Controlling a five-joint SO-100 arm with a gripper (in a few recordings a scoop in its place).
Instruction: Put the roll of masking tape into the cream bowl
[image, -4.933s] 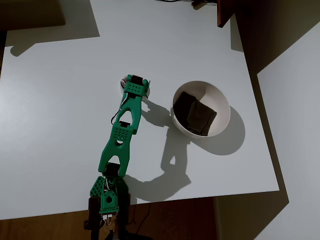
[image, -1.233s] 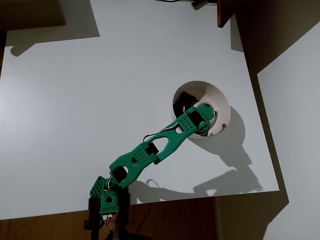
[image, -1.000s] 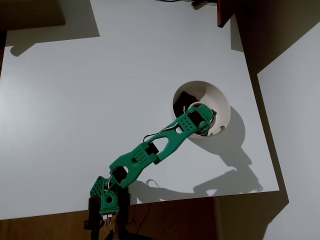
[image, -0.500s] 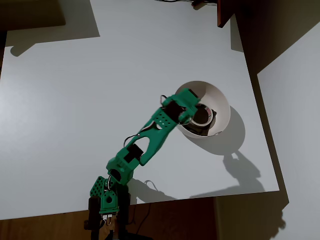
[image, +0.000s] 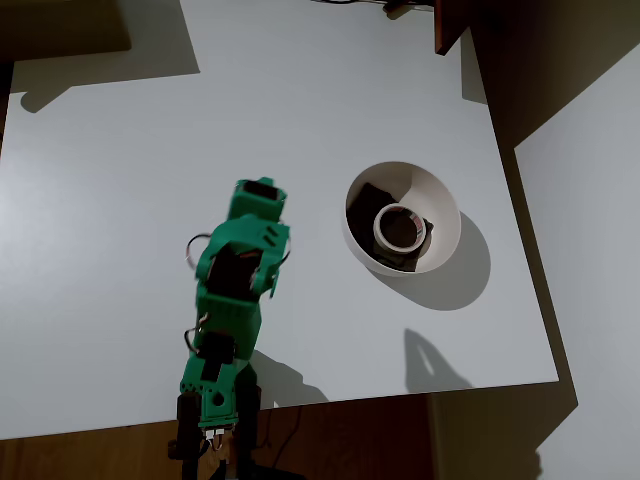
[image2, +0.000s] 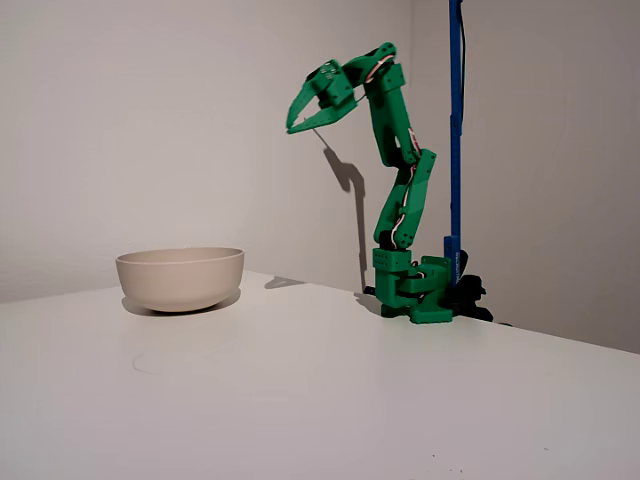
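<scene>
We take the cream bowl (image: 402, 217) as our reference for all positions. In the overhead view the roll of masking tape (image: 399, 227) lies flat inside the bowl, resting on the dark brown folded cloth (image: 370, 205) that covers the bowl's floor, with its round hole facing up and a small reddish mark visible on its upper edge. In the fixed view we see the bowl (image2: 180, 278) standing upright on the white table (image2: 320, 400), and its contents are hidden by the wall. The green arm (image2: 400, 215) is folded up over its own base, well apart from the bowl, to the bowl's left in the overhead view and to its right in the fixed view. The gripper (image2: 300, 115) is raised high above the table, points toward the bowl's side and holds nothing; its fingers are fully closed, with the tips together. We judge the placing step complete, since the tape sits fully within the bowl's rim and nothing touches it. We judge the step in hand to be the retreat to a rest pose. The next move calls only for settling the arm near its base while keeping it clear of the bowl, so that the bowl is not knocked.
</scene>
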